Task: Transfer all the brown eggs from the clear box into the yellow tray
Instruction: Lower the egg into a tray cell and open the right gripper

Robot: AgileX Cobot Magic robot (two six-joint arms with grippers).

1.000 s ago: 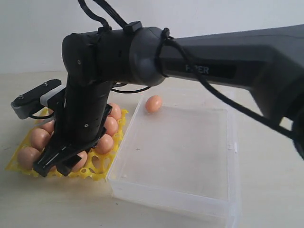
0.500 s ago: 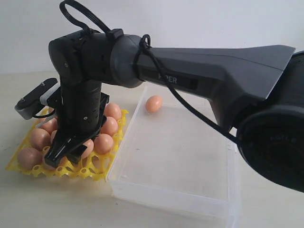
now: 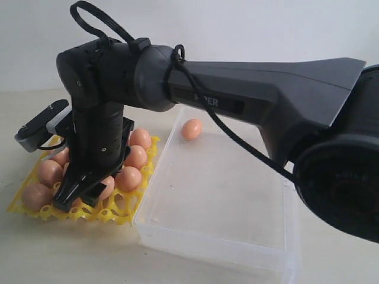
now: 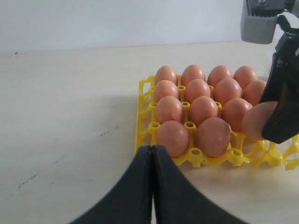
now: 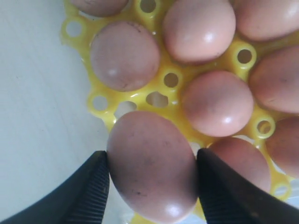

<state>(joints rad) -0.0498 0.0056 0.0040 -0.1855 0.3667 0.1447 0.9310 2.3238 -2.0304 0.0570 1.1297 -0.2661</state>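
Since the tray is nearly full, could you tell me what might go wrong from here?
1. The right hand holds a brown egg low at the yellow tray's edge, beside seated eggs; a release off its cup might knock a neighbour or let it roll onto the table.
2. The last egg lies loose near a corner of the clear box; a nudge to the box could set it rolling.

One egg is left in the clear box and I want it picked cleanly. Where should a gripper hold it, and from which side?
Come straight down from above: the egg lies on its side near the box's far left corner, so the walls likely block a sideways reach. Close across its narrow middle.
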